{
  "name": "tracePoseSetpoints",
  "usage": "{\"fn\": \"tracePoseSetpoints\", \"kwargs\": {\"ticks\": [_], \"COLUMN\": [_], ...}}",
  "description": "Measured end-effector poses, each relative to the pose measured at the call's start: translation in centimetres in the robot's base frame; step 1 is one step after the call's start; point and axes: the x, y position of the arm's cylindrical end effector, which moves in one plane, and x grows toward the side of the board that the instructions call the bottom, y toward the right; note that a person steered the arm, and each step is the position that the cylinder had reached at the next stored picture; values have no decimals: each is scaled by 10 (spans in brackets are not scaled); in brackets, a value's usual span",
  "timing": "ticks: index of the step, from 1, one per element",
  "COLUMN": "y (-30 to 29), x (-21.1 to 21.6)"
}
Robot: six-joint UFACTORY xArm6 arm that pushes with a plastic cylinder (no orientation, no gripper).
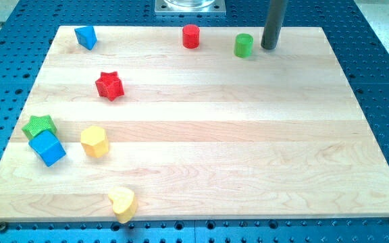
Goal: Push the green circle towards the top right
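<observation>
I had my tip point(269, 47) down on the wooden board point(248, 135), just to the view's right of the green circle point(244, 45) and a narrow strip of bare wood apart from it. The rod carried nothing; it is a plain dark shaft with nothing to open or close.

The green circle stood upright near the board's top edge, right of centre. To its left, near it along the same edge, stood the red cylinder point(191, 36). Much farther left of the green circle, close to the board's top-left corner, sat a blue block point(86, 37) of angular shape.

Down and to the left of the green circle lay the red star point(109, 86). Farther down-left still, well apart from the green circle, the green star point(39, 125) touched the blue cube point(47, 148), with the yellow hexagon point(94, 142) just beside them. The yellow heart point(122, 204) sat at the board's bottom edge, farthest from the green circle.
</observation>
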Motion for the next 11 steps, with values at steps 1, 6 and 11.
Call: {"fn": "tracePoseSetpoints", "kwargs": {"ticks": [1,6,11], "y": [-18,-11,-41], "x": [42,31,-61]}}
